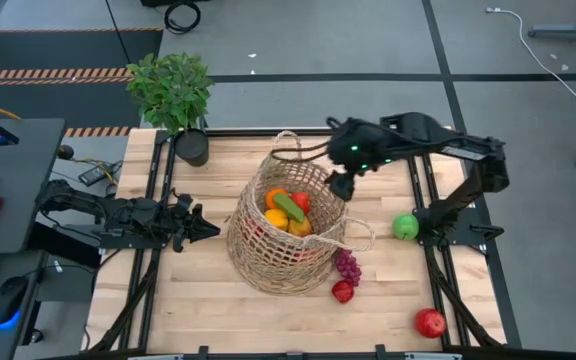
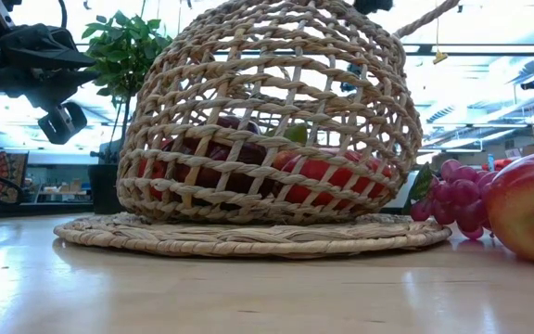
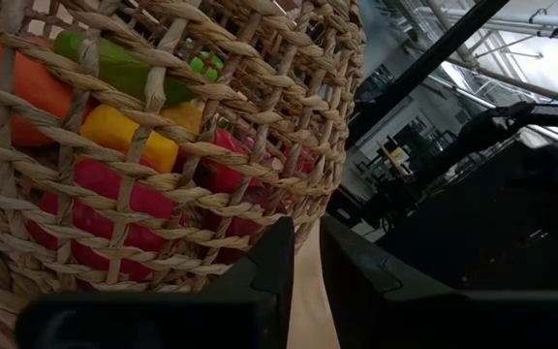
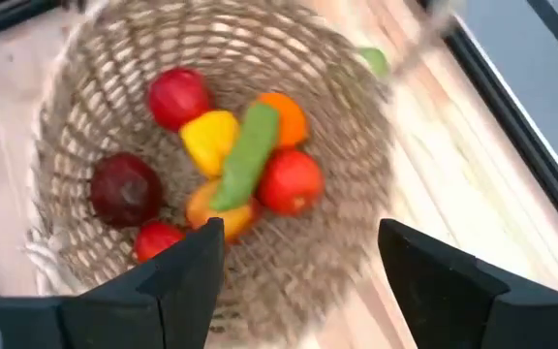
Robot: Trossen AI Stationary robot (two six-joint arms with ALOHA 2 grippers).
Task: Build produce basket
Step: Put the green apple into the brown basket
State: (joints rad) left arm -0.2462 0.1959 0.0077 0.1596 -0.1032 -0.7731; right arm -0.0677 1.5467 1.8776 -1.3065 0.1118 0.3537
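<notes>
The tan wicker basket [image 1: 286, 228] stands mid-table on its broad woven base [image 2: 248, 237]. Inside lie produce pieces: a green cucumber [image 4: 247, 155] across a yellow pepper [image 4: 211, 139], an orange [image 4: 284, 116] and several red fruits [image 4: 289, 182]. My right gripper [image 4: 301, 233] hangs open and empty above the basket's right rim [image 1: 340, 185]. On the table to the right rest a green apple [image 1: 405, 227], purple grapes [image 1: 348, 267], a small red piece [image 1: 343, 292] and a red apple [image 1: 430, 323]. My left gripper [image 1: 208, 226] lies level, just short of the basket's left wall, its fingers [image 3: 277, 267] almost together.
A leafy potted plant [image 1: 173, 90] stands at the far left corner of the table. Black frame rails run along both sides of the wooden top [image 1: 168, 300]. The basket's loop handles stick out at its far side [image 1: 286, 145] and right side [image 1: 363, 232].
</notes>
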